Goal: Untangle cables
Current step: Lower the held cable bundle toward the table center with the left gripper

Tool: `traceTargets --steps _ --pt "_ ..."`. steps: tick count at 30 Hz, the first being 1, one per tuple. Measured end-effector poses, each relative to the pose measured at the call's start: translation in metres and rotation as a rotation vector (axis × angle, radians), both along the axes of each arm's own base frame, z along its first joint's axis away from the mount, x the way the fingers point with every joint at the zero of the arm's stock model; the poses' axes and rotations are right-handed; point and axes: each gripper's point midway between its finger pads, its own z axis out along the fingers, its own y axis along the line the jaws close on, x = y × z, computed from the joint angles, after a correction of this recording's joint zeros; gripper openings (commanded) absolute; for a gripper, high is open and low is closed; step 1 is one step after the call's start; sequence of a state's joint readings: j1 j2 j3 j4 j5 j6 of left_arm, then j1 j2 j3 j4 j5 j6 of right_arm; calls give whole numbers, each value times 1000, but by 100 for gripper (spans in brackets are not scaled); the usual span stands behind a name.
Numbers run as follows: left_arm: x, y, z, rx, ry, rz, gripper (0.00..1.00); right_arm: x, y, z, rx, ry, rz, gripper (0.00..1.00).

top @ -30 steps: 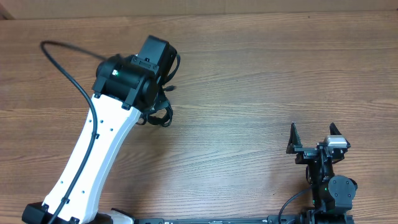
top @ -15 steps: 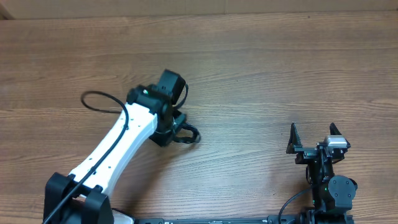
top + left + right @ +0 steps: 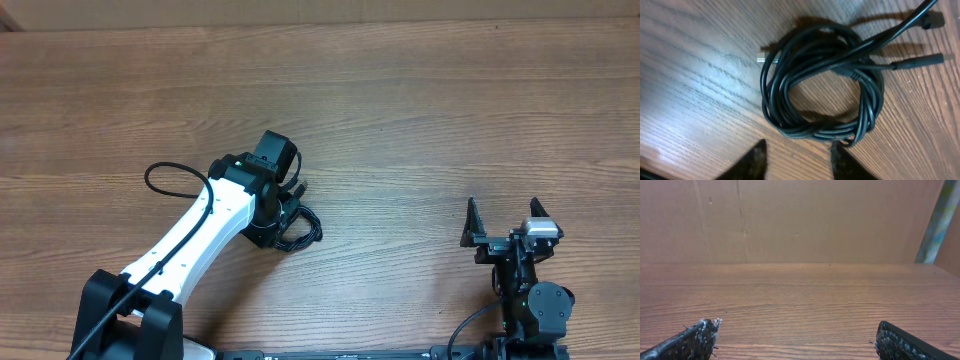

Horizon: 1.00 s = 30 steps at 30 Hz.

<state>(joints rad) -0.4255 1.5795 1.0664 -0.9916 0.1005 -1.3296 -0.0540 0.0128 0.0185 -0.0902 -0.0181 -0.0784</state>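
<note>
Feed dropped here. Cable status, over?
Left pincer open over thin black coiled cable bundle. Right pincer open, empty, far off. Bundle lies on wooden table, nothing blocking.

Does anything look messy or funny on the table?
Yes. The cables are messy: black cords wound into one snarled ring on the table, strands crossing, plug ends poking out. The left gripper hovers close by them, jaws apart, holding nothing. Nothing looks broken.
</note>
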Motion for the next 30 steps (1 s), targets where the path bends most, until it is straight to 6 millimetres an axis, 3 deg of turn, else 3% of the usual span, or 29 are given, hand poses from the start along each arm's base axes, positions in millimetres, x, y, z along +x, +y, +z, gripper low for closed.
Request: traceTargets --steps 2,5,7,8,9,12,16,24,28,30 --pt "2 3 0 17 -17 -66 57 0 0 0 0 0 0 100" --pt "10 4 0 35 -69 -230 79 0 0 0 -1 -1 0 100" --pt "16 3 1 45 -111 -381 80 0 0 0 0 0 0 100" --pt "17 3 1 52 -122 -449 77 0 0 0 0 0 0 100" --pt "18 3 1 61 -134 -539 66 0 0 0 -1 0 0 100" --pt "19 4 1 82 -160 -771 55 0 0 0 0 -1 0 100" --pt "26 2 1 103 -211 -973 56 0 0 0 0 0 0 100" --pt "25 3 -12 121 -240 -1196 63 0 0 0 0 0 0 100" --pt "16 7 -27 120 -222 -1220 51 0 0 0 0 0 0 100" --pt "8 11 -34 117 -194 -1214 50 0 0 0 0 0 0 100"
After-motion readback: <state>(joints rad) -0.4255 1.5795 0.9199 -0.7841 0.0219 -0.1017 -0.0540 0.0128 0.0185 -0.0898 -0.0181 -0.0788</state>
